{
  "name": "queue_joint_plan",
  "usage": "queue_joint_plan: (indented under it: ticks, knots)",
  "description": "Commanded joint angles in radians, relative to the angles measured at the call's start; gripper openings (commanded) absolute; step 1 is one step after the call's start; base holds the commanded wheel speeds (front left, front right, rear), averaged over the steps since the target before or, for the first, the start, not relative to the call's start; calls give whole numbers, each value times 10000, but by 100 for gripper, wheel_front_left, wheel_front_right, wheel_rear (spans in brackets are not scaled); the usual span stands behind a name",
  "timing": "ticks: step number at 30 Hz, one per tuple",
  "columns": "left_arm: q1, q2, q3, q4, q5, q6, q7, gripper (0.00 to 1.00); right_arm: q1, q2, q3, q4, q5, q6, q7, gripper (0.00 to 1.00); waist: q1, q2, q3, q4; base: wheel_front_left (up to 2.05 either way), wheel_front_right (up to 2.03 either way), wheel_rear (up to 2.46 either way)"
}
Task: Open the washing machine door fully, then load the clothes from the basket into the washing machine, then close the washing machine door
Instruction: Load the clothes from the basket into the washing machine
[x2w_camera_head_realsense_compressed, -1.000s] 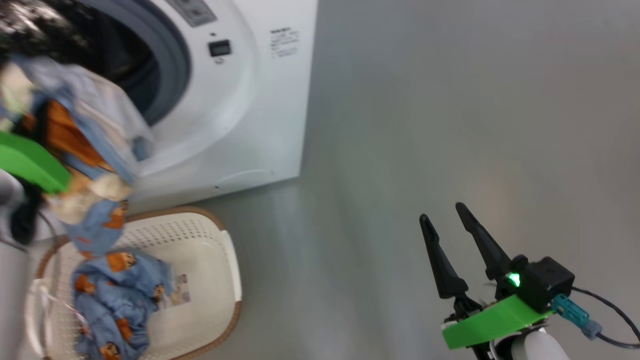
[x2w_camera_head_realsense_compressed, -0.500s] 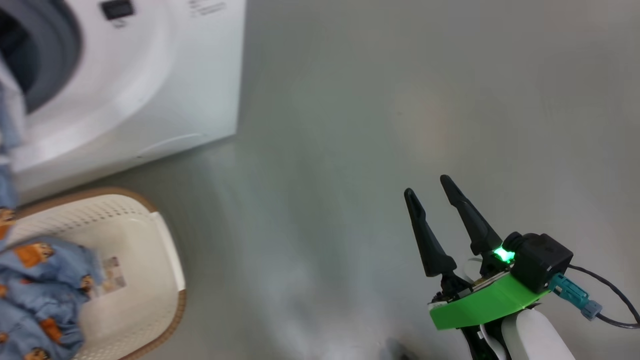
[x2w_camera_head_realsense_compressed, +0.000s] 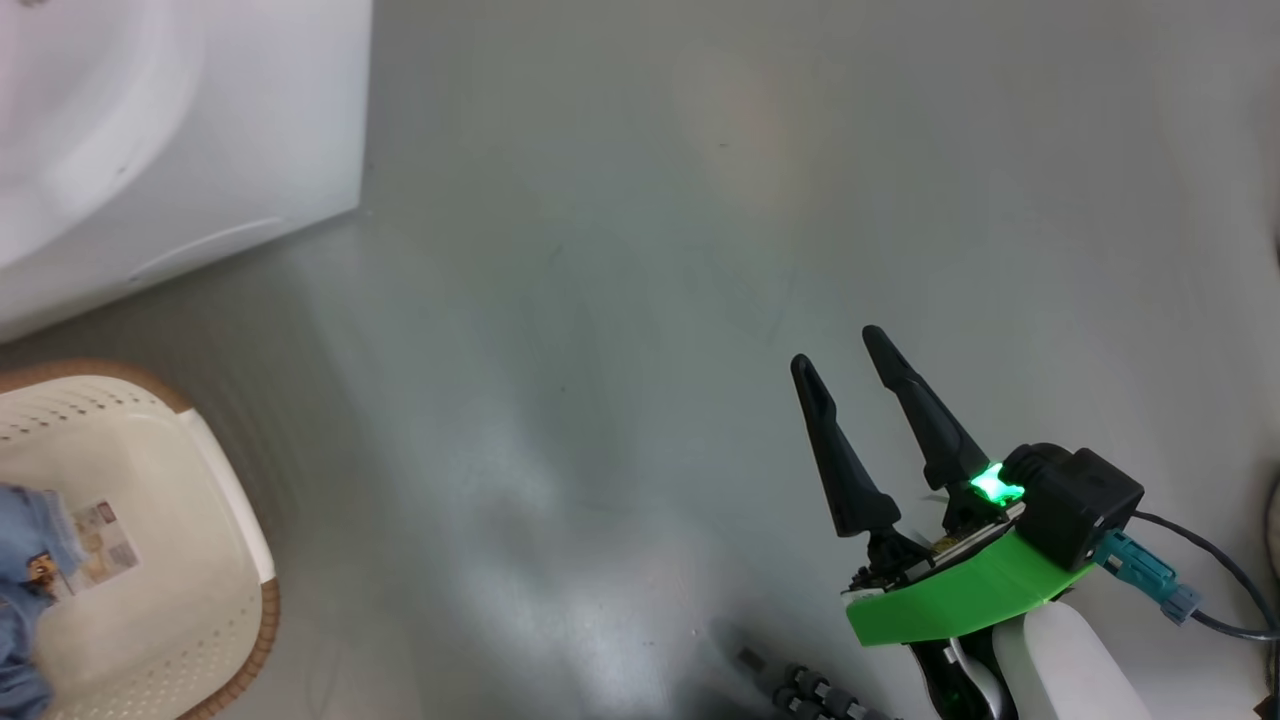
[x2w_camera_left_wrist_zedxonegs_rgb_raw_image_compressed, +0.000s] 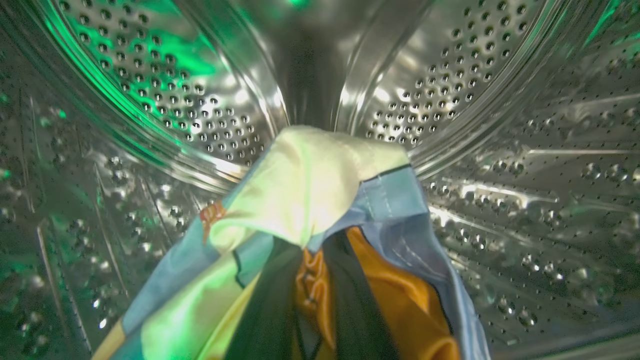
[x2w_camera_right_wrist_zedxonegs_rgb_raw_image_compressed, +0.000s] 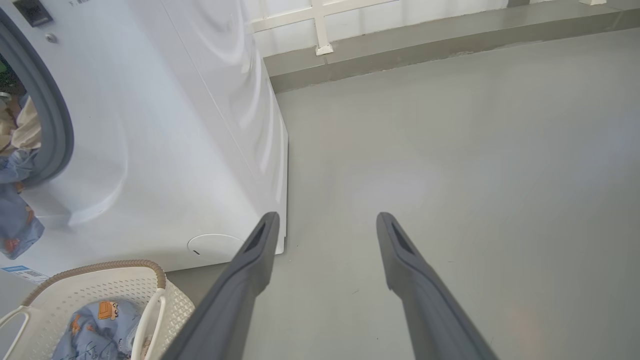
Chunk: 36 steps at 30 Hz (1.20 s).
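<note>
The right end effector (x2w_camera_head_realsense_compressed: 836, 350), fingers apart and empty, hangs over the floor (x2w_camera_head_realsense_compressed: 650, 250) to the right of the washing machine (x2w_camera_right_wrist_zedxonegs_rgb_raw_image_compressed: 150, 125), out of the way (I judge). In front of the machine, the basket (x2w_camera_right_wrist_zedxonegs_rgb_raw_image_compressed: 170, 300) holds some of the clothes (x2w_camera_right_wrist_zedxonegs_rgb_raw_image_compressed: 95, 330). Inside the drum (x2w_camera_left_wrist_zedxonegs_rgb_raw_image_compressed: 475, 75), the left end effector (x2w_camera_left_wrist_zedxonegs_rgb_raw_image_compressed: 317, 250) is clamped on one soft piece, light blue with cream and orange, held deep so that it can drop there.
</note>
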Motion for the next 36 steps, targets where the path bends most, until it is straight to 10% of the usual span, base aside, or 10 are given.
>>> queue_joint_plan:
  ticks: [1,12,25,26,27,28,36]
  knots:
    - [-258,602,173,-349,132,36,-171,0,-18,-37,227,-235,50,16,-117,100,-1,-1,119,-88,0,0,0]
    - [-1769,633,-141,18,1292,237,-3556,0,-270,-37,320,-302,122,16,-118,100,-1,-1,514,4,0,0,0]
    - [-1328,77,-455,1974,570,-686,-2630,0,-489,-37,373,-239,144,16,-118,100,-1,-1,586,315,0,0,0]
    - [-1288,37,-496,2067,530,-725,-2489,7,-501,-37,377,-219,139,16,-118,100,-1,-1,552,340,0,0,0]
    - [-1272,27,-565,2075,567,-740,-2482,75,-516,-37,380,-203,132,16,-118,100,-1,-1,529,369,0,0,0]
    - [-1264,29,-604,2086,615,-688,-2532,100,-538,-37,383,-195,136,16,-118,100,-1,-1,503,391,0,0,0]
    - [-760,-232,-789,2239,605,-634,-2782,100,-524,-37,245,-48,43,16,-118,100,-1,-1,-78,547,0,0,0]
